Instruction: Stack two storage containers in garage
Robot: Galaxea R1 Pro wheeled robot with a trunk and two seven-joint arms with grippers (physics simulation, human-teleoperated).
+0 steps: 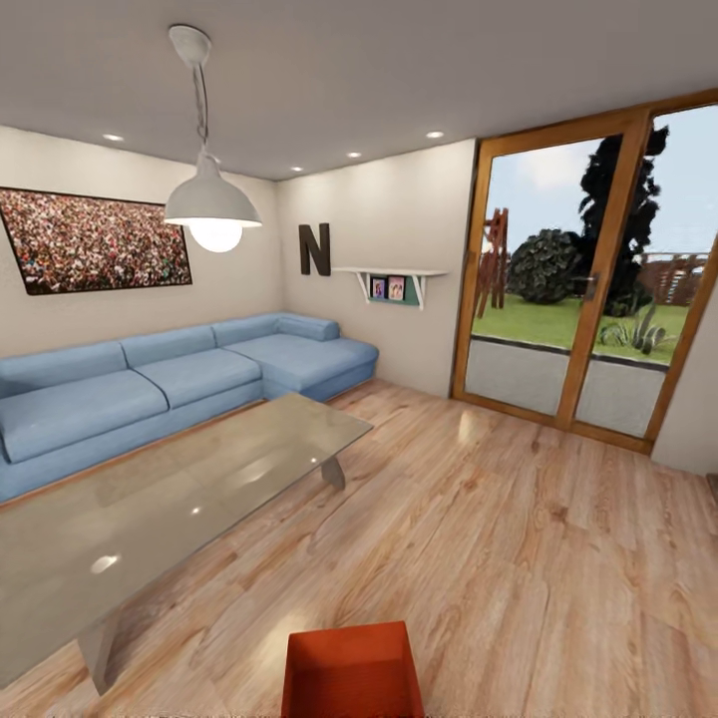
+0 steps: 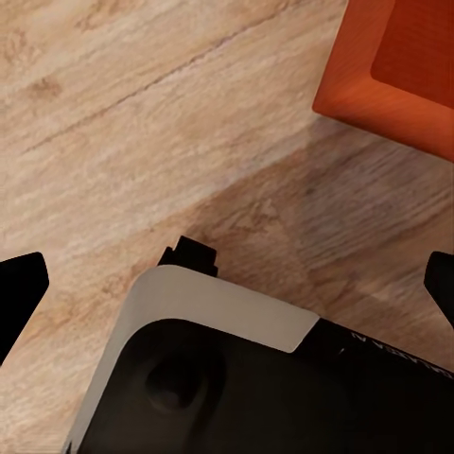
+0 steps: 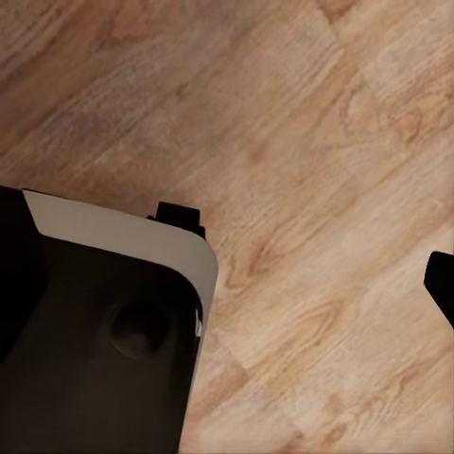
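The living room has a light wood-plank floor (image 1: 519, 558) that runs from the robot's feet to the far walls. Nearest, at the bottom edge of the head view, an orange-red storage bin (image 1: 351, 670) stands on the planks, cut off by the frame, so only its far part shows. In the left wrist view a corner of the same kind of bin (image 2: 397, 71) sits on the planks close to the robot's base (image 2: 246, 378), a white-edged black body low over the floor. The left claw (image 2: 232, 288) shows two dark fingertips (image 2: 19, 288) at opposite edges of that view, spread wide with nothing between them. In the right wrist view the base (image 3: 104, 322) appears again over bare planks; of the right claw only one dark fingertip (image 3: 443, 284) shows at the edge, so I cannot tell how far it is open.

Further on, to the left, a glass coffee table (image 1: 179, 509) stands beside the bin, and behind it a blue corner sofa (image 1: 170, 379) lines the left and far walls. A white hanging lamp (image 1: 211, 194) hangs above the table. On the walls are a wide framed picture (image 1: 95, 239), a dark letter N (image 1: 315, 249) and a small white shelf (image 1: 391, 279). On the right, wood-framed glass doors (image 1: 588, 289) look onto a lawn with trees.
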